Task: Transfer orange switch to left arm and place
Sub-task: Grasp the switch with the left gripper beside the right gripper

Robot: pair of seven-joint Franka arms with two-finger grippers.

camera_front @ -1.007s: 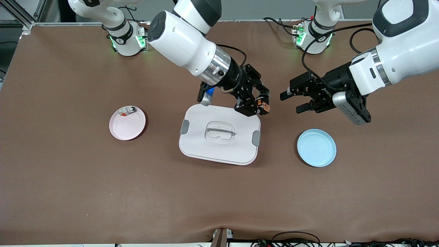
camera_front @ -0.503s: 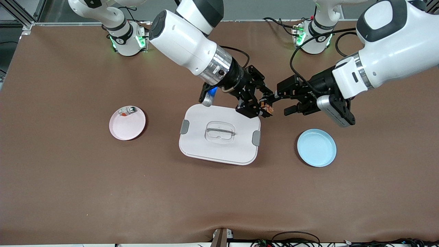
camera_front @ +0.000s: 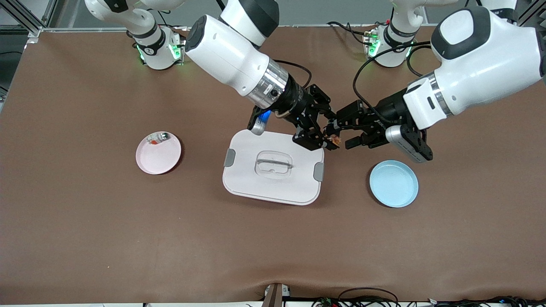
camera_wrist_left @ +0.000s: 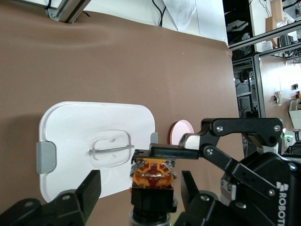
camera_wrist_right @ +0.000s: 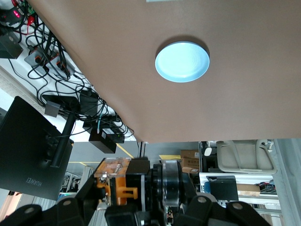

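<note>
The orange switch [camera_front: 332, 140] is held in the air by my right gripper [camera_front: 325, 137], which is shut on it just off the white box's [camera_front: 273, 167] corner toward the left arm's end. My left gripper [camera_front: 339, 135] is open, with one finger on each side of the switch and a gap on both sides. In the left wrist view the switch [camera_wrist_left: 153, 176] sits between the open fingers [camera_wrist_left: 89, 188], with a right finger across its top. In the right wrist view the switch [camera_wrist_right: 123, 186] is clamped in the right gripper [camera_wrist_right: 131, 200].
A blue plate [camera_front: 393, 183] lies near the left arm's end, nearer the front camera than the grippers; it also shows in the right wrist view [camera_wrist_right: 182, 61]. A pink plate [camera_front: 158, 154] holding a small clear part [camera_front: 158, 138] lies toward the right arm's end.
My left arm has moved toward my right gripper, and its open fingers now straddle the switch. The right gripper has stayed almost still, holding the switch.
</note>
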